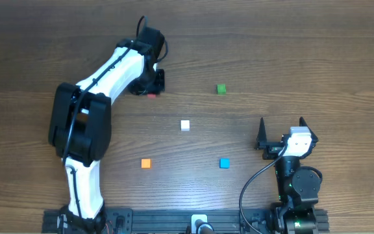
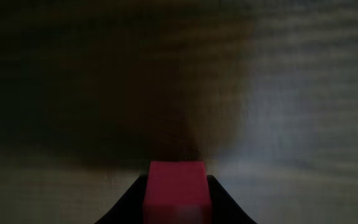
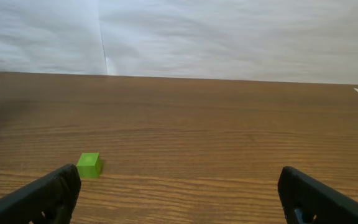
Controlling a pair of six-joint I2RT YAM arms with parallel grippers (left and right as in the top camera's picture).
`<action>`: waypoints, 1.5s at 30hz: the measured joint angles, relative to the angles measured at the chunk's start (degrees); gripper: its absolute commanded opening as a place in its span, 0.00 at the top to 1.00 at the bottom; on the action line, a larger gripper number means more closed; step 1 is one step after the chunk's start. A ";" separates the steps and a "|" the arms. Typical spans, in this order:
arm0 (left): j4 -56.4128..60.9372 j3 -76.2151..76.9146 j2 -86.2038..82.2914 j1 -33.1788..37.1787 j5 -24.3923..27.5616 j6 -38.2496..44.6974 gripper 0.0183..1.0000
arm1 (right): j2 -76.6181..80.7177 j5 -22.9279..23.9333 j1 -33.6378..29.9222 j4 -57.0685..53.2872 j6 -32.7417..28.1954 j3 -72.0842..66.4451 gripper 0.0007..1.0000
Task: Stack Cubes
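Note:
A red cube (image 2: pixel 176 190) sits between my left gripper's fingers, and the gripper (image 1: pixel 152 90) is shut on it low over the table at the far left-centre. A sliver of the red cube (image 1: pixel 152 95) peeks out under the gripper in the top view. A green cube (image 1: pixel 221 89) lies at the far right-centre, a white cube (image 1: pixel 185 125) in the middle, an orange cube (image 1: pixel 146 163) and a blue cube (image 1: pixel 224 163) nearer the front. My right gripper (image 1: pixel 282 129) stands open near its base with nothing in it, and the green cube (image 3: pixel 89 165) lies ahead of it.
The wooden table (image 1: pixel 317 58) has wide free room at the right and the far side. A pale wall (image 3: pixel 229 37) rises beyond the table's far edge.

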 measured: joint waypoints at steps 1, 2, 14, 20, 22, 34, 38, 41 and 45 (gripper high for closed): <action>-1.18 0.00 -1.18 -0.55 0.00 -0.79 0.98 | 0.00 0.00 0.00 0.00 0.02 0.00 0.01; -2.29 0.00 -2.71 -1.29 0.00 -1.62 0.98 | 0.00 0.00 0.00 0.00 0.04 0.00 0.01; -3.76 -0.98 -15.06 -24.81 -3.02 -18.27 0.98 | 0.00 0.00 0.00 0.00 0.00 0.00 0.01; -0.13 -7.19 -15.04 -25.64 -3.30 -22.91 0.98 | 0.00 0.00 0.00 0.00 0.04 0.00 0.01; 0.79 -8.72 -15.04 -25.18 -3.41 -23.43 0.98 | 0.00 0.00 0.00 0.00 0.00 0.00 0.01; 4.00 -11.26 -13.84 -23.89 -4.52 -24.68 0.98 | 0.00 0.00 0.00 0.00 0.04 0.00 0.01; 4.00 -11.28 -12.83 -23.87 -4.50 -24.68 0.98 | 0.00 0.00 0.00 0.00 0.04 0.00 0.01; 3.98 -11.32 -12.20 -23.78 -4.46 -24.68 0.98 | 0.00 0.00 0.00 0.00 0.02 0.00 0.01; 3.91 -11.91 -11.93 -23.67 -4.44 -24.70 0.98 | 0.00 0.00 0.00 0.00 -0.02 0.00 0.01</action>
